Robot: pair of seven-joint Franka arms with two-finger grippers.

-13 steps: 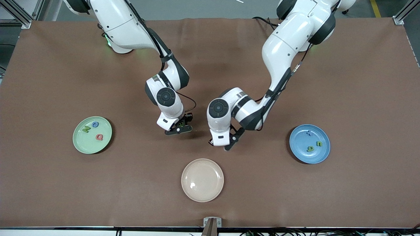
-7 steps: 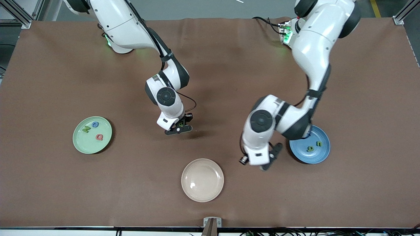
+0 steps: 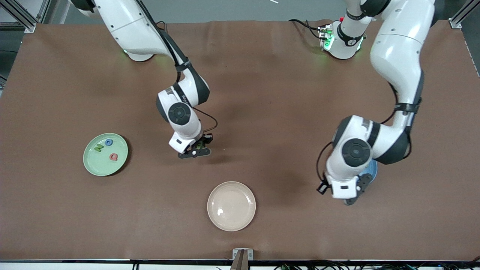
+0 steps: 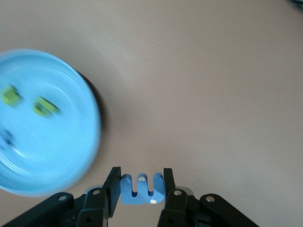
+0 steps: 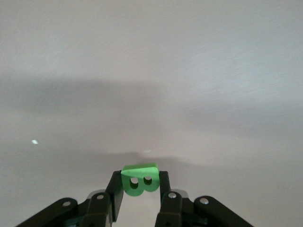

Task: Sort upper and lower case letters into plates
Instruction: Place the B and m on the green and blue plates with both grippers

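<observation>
Brown cloth covers the tabletop [image 3: 262, 75]. Toward the right arm's end lies the round light green plate [image 3: 93, 163] with three letters; the round blue plate [image 4: 42, 156] is mostly hidden under the left arm in the front view. Only the wrist views reveal the grips: left gripper [image 4: 142, 182] jaws clamp a blue foam letter [image 4: 142, 189], prongs upward, beside the blue plate; right gripper [image 5: 140, 182] jaws clamp a green foam B [image 5: 139, 178] over bare cloth.

both grippers [image 3: 352, 195] [image 3: 195, 150] clamped (arms extended, wrists down).
</observation>
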